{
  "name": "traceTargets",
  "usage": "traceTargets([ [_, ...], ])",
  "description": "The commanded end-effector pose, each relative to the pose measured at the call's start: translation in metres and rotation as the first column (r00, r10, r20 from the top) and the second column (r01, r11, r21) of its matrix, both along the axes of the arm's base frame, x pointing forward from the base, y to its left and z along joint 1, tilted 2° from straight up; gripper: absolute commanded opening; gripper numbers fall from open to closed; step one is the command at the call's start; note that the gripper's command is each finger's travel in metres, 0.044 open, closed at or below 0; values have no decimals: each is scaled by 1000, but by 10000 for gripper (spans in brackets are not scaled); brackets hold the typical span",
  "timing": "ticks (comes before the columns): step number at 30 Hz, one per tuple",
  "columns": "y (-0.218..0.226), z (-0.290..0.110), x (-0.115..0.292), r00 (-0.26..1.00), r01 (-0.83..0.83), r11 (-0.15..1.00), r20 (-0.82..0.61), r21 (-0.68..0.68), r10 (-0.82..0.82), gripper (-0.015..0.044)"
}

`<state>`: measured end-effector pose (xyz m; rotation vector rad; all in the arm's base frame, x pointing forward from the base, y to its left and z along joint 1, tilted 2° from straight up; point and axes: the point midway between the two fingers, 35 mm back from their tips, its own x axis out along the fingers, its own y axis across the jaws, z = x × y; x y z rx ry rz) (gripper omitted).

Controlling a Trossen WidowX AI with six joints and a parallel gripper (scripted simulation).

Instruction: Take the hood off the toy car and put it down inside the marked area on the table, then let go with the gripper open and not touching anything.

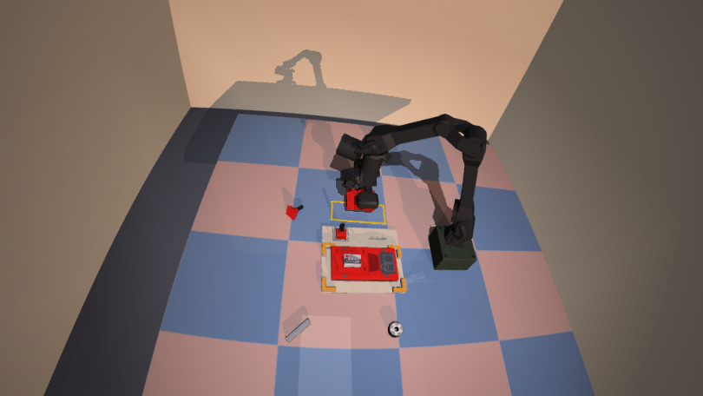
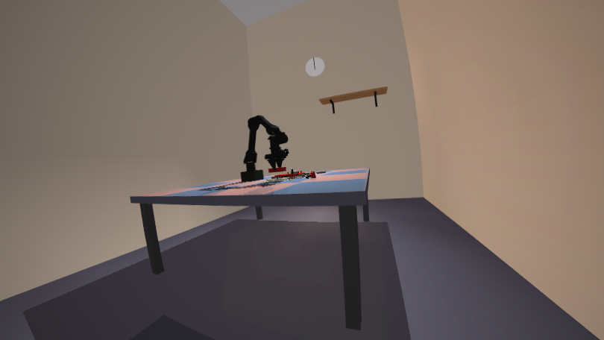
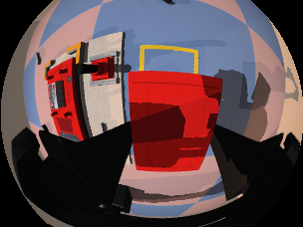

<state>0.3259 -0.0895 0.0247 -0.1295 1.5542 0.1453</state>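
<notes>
The red hood is a flat panel held level above the table. My gripper points down and is shut on the hood, with one finger at each side. The marked area is a yellow outline on the table. In the top view the hood covers part of its far side; in the wrist view it hides the outline's lower part. The red toy car lies without its hood, its grey engine block showing.
The car lies on a pale board with orange corners. A red block with a black knob stands there. Another red piece lies left of the outline. A grey bar and a wheel lie nearer the top camera.
</notes>
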Motion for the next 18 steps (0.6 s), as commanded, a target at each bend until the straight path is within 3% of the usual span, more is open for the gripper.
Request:
traceTargets([
  [1,0,-5,-1,1000,-5,1000,-7,0,5,0],
  [18,0,-16,-2,1000,-5,1000,-7,0,5,0],
])
